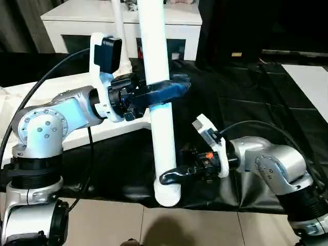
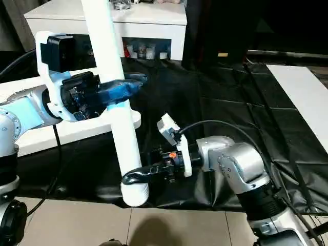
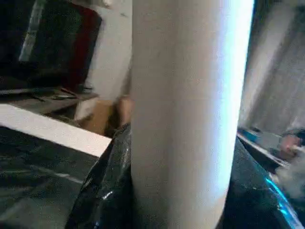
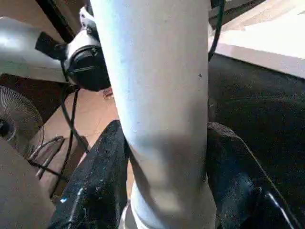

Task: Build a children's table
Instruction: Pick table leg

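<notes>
Table leg (image 1: 160,77) in both end effectors.

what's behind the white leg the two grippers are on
Behind the leg lie the black sheet, the white tabletop and a white cabinet. The leg covers part of each, and the far fingers of the left gripper and right gripper.

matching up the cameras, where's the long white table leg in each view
Left eye view: the table leg stands near upright, centre-left, running off the top edge.
Right eye view: it leans left of centre.
Left wrist view: wide white column between the left end effector's fingers.
Right wrist view: same, between the right end effector's fingers.
Shared landmark: the black sheet under the leg.
</notes>
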Available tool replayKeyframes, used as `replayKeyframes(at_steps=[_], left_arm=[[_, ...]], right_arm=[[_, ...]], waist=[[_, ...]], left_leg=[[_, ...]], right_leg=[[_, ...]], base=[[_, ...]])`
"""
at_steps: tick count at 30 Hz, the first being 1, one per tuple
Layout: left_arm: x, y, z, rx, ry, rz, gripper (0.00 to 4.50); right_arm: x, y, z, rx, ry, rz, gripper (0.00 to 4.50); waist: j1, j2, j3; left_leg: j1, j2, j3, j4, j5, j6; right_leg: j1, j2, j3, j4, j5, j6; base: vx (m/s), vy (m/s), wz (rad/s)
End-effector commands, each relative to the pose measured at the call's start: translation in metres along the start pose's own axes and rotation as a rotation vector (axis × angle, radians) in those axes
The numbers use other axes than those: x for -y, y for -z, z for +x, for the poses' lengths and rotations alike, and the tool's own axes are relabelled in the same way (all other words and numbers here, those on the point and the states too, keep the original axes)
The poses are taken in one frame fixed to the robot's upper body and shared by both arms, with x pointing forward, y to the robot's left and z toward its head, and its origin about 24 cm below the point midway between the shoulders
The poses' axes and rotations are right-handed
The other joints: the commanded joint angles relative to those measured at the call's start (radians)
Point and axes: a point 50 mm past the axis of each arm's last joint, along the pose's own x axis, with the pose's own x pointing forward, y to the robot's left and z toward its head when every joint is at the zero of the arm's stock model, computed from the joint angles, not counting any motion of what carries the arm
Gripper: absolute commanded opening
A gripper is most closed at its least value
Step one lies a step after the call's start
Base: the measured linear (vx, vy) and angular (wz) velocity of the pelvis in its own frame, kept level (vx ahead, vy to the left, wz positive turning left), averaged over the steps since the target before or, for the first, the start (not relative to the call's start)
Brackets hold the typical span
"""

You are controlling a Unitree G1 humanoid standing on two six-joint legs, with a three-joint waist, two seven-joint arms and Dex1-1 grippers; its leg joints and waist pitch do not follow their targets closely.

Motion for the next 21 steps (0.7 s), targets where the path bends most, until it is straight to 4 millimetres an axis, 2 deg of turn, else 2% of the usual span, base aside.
replayKeyframes(at_steps=[1,2,3,4,5,7,9,12,14,15,18,20,21], left_arm=[[-0.014,-0.004,0.002,-0.003,-0.157,0.029,2.42],[-0.023,-0.007,0.001,0.017,-0.259,0.041,2.42],[-0.026,-0.007,0.001,0.022,-0.295,0.055,2.45],[-0.034,-0.009,-0.001,0.038,-0.42,0.114,2.51],[-0.035,-0.01,-0.001,0.041,-0.434,0.121,2.69],[-0.046,-0.006,-0.005,0.009,-0.626,0.203,2.86],[-0.053,0.002,-0.007,-0.033,-0.745,0.266,2.85],[-0.061,0.012,-0.006,-0.029,-0.89,0.281,2.85],[-0.062,0.018,-0.002,-0.031,-0.921,0.292,2.85],[-0.063,0.027,0.008,-0.012,-0.92,0.264,2.85],[-0.063,0.031,0.013,-0.005,-0.915,0.253,2.85],[-0.064,0.036,0.021,0.025,-0.91,0.21,2.85],[-0.064,0.036,0.022,0.029,-0.91,0.205,2.85]], right_arm=[[0.016,-0.011,-0.01,0.05,0.193,-0.048,1.93],[0.023,-0.015,-0.011,0.085,0.272,-0.059,1.91],[0.026,-0.017,-0.012,0.097,0.307,-0.069,1.91],[0.034,-0.023,-0.015,0.141,0.426,-0.103,1.9],[0.035,-0.024,-0.016,0.146,0.438,-0.106,1.9],[0.043,-0.03,-0.017,0.163,0.57,-0.169,1.9],[0.051,-0.034,-0.018,0.201,0.698,-0.178,1.89],[0.059,-0.033,-0.014,0.147,0.859,-0.284,1.88],[0.06,-0.033,-0.008,0.145,0.889,-0.312,1.87],[0.059,-0.032,0.002,0.128,0.905,-0.345,1.87],[0.059,-0.03,0.009,0.126,0.898,-0.338,1.86],[0.06,-0.03,0.017,0.147,0.905,-0.32,1.86],[0.06,-0.03,0.017,0.149,0.906,-0.319,1.86]], waist=[[-0.003,0.001,-0.068],[-0.002,0.002,-0.069],[-0.003,0.001,-0.067],[-0.002,0.001,-0.068],[-0.007,0.002,-0.067],[-0.006,0.001,-0.07],[-0.008,0.0,-0.071],[-0.007,0.0,-0.073],[-0.007,-0.002,-0.073],[-0.007,-0.001,-0.073],[-0.006,-0.002,-0.071],[-0.009,0.002,-0.068],[-0.01,0.0,-0.068]], left_leg=[[0.026,0.047,-0.012,-0.063,-0.13,0.0],[0.029,0.046,-0.014,-0.064,-0.145,-0.014],[0.029,0.048,-0.014,-0.067,-0.156,-0.024],[0.029,0.049,-0.016,-0.068,-0.155,-0.031],[0.026,0.05,-0.017,-0.071,-0.154,-0.04],[0.028,0.048,-0.015,-0.068,-0.143,-0.044],[0.025,0.046,-0.016,-0.067,-0.117,-0.039],[0.024,0.045,-0.014,-0.064,-0.097,-0.047],[0.024,0.042,-0.012,-0.063,-0.097,-0.039],[0.023,0.044,-0.014,-0.064,-0.099,-0.036],[0.024,0.044,-0.013,-0.065,-0.123,-0.028],[0.024,0.045,-0.014,-0.067,-0.148,-0.025],[0.023,0.046,-0.015,-0.069,-0.151,-0.025]], right_leg=[[0.038,-0.078,0.046,-0.07,0.003,-0.214],[0.041,-0.081,0.043,-0.072,-0.021,-0.211],[0.039,-0.079,0.045,-0.075,-0.035,-0.202],[0.041,-0.081,0.045,-0.074,-0.034,-0.195],[0.042,-0.081,0.045,-0.074,-0.028,-0.185],[0.043,-0.08,0.046,-0.072,-0.006,-0.174],[0.043,-0.08,0.047,-0.071,0.031,-0.155],[0.043,-0.078,0.045,-0.068,0.063,-0.16],[0.044,-0.076,0.045,-0.067,0.077,-0.159],[0.044,-0.077,0.045,-0.068,0.078,-0.16],[0.043,-0.079,0.046,-0.071,0.051,-0.163],[0.04,-0.078,0.047,-0.075,0.022,-0.161],[0.042,-0.08,0.047,-0.076,0.024,-0.165]], base=[[0.0,0.0,0.0],[0.0,0.0,0.0],[0.0,0.0,0.0],[0.0,0.0,0.0],[0.0,0.0,0.0],[0.0,0.0,0.0],[0.0,0.0,0.0],[0.0,0.0,0.0],[0.0,0.0,0.0],[0.0,0.0,0.0],[0.0,0.0,0.0],[0.0,0.0,0.0],[0.0,0.0,0.0]])
